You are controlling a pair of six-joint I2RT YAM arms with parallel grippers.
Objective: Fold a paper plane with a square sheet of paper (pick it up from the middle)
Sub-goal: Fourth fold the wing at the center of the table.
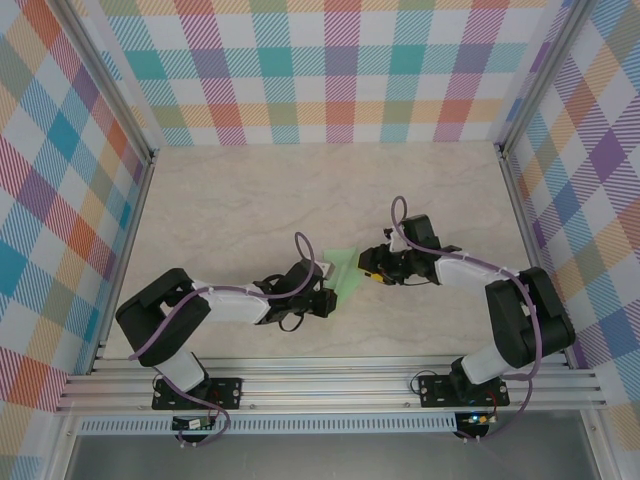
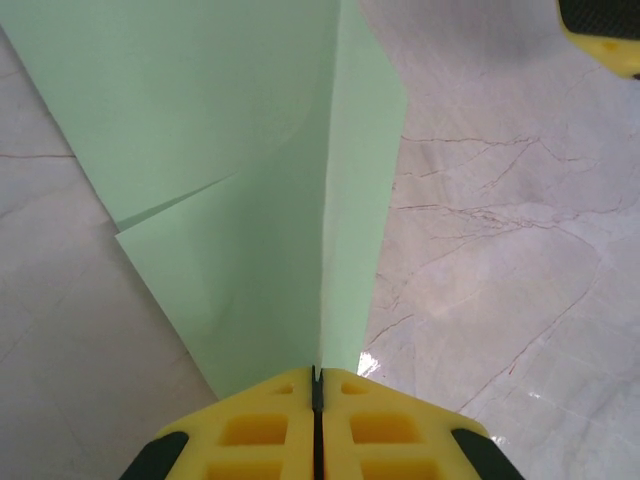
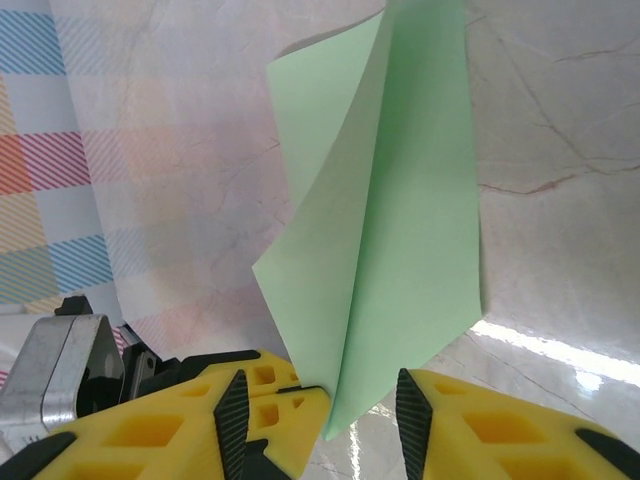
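Green paper, crease along left gripper (pinched)

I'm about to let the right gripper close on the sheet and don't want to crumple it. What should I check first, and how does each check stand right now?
1. Left gripper clamped on the paper: ok, jaws shut on its near tip at the crease.
2. Paper corner between the right gripper's fingers: not ok, still beyond the fingertips.
3. Right jaws closed on the paper: not ok, they stand open.
4. Centre crease straight: ok in the left wrist view.
5. The two grippers apart from each other: ok, the paper spans the space between them in the top view.
6. Paper lifted off the table: cannot tell.
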